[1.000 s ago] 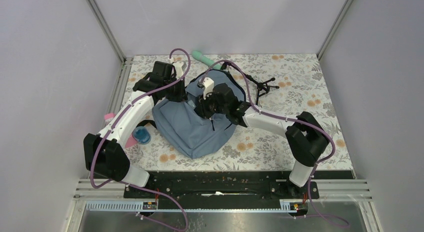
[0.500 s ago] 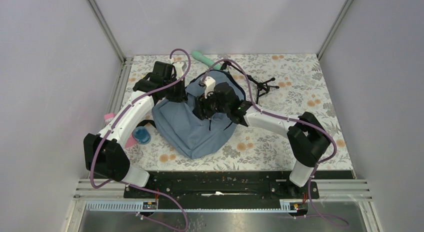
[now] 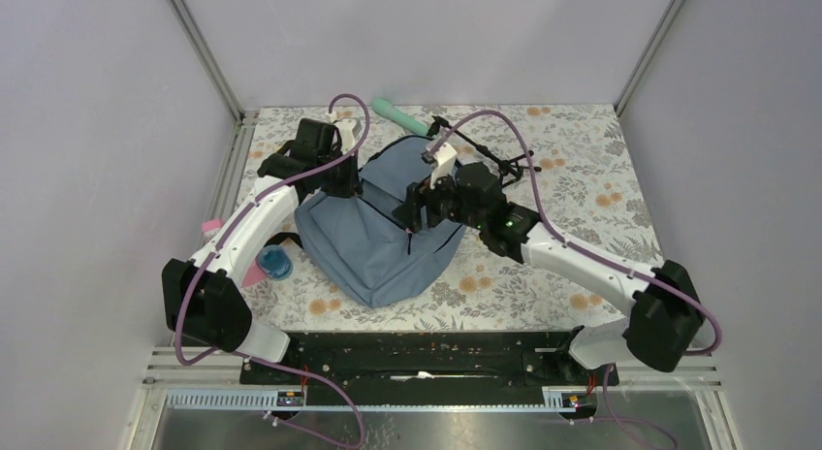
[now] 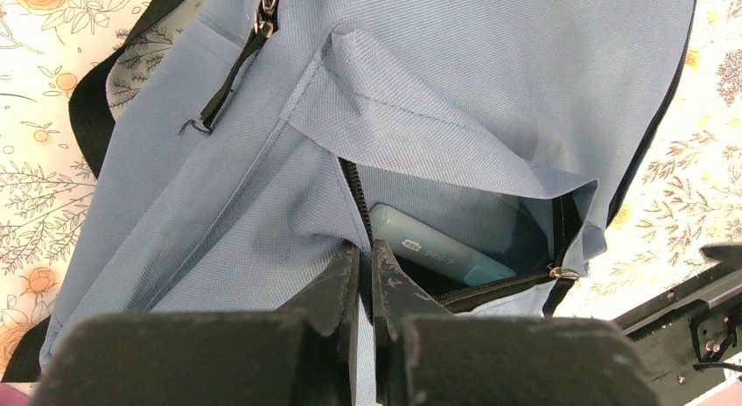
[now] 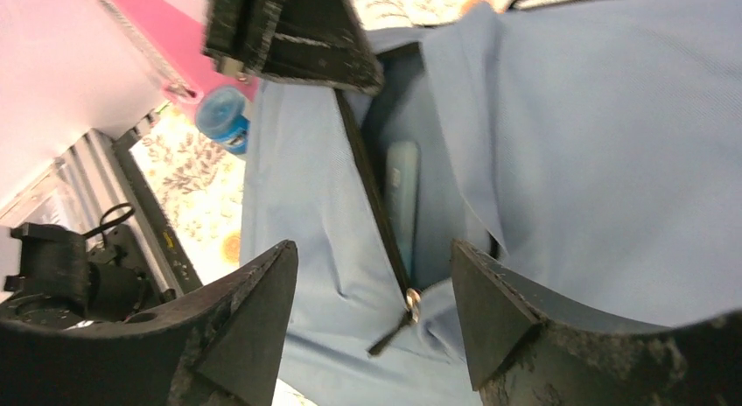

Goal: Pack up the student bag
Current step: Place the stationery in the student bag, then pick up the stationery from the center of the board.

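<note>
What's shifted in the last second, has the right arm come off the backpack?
The right gripper drew back rightward from the slate-blue fabric backpack's pocket; its fingers now stand open, holding nothing. The left gripper stayed shut on the pocket's zipper edge, and the backpack did not move. A pale blue oblong item lies inside the pocket.

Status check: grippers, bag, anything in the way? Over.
Left gripper shut on student bag, at pocket edge. Right gripper open above pocket. Light-blue item inside; opening unobstructed.
</note>
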{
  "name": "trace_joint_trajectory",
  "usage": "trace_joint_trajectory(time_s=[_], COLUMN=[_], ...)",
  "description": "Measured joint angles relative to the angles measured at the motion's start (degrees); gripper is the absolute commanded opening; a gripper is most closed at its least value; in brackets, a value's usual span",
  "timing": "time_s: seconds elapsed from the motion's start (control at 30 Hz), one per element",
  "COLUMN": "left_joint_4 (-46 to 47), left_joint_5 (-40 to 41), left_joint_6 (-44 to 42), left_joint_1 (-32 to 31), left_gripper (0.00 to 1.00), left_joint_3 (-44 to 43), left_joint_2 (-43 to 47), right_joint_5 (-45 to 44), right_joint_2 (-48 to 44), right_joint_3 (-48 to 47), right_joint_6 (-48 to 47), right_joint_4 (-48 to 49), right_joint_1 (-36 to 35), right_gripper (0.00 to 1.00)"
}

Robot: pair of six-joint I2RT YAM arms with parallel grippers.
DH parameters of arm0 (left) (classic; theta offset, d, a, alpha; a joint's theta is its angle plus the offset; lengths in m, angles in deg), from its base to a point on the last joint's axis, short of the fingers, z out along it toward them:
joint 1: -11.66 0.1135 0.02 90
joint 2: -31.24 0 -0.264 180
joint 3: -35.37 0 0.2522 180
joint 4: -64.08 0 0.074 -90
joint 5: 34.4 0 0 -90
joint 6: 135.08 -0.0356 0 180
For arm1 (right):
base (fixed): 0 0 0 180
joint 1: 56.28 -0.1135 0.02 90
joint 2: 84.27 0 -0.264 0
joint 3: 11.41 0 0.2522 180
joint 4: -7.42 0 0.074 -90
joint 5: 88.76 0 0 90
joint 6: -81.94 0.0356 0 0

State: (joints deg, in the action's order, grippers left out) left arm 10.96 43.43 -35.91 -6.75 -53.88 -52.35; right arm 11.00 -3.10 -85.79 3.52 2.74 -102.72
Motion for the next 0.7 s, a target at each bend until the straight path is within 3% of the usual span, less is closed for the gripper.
trace_joint_trajectory(time_s=[0.13,0.33,0.7], left_joint_4=[0.00,0.00,0.00], left_joint_5=[0.15,0.42,0.50], left_joint_6=[-0.11,-0.15,-0.15], left_joint_1=[0.00,0.00,0.00], left_gripper=[0.00,0.00,0.00], left_joint_3=[0.00,0.00,0.00], left_joint_2=[0.00,0.00,0.00], right_joint_5=[-3.21,-8.81,-11.93], right_joint_2=[-4.37,-8.41,-2.89], right_joint_3=[4.33,10.82,14.05], right_joint_6=[1.42,4.35,9.84], right_joint_4=[-2.84,-8.31,-10.54], right_joint_1=[3.04,14.47,26.58], right_gripper=[0.75,0.83,0.87])
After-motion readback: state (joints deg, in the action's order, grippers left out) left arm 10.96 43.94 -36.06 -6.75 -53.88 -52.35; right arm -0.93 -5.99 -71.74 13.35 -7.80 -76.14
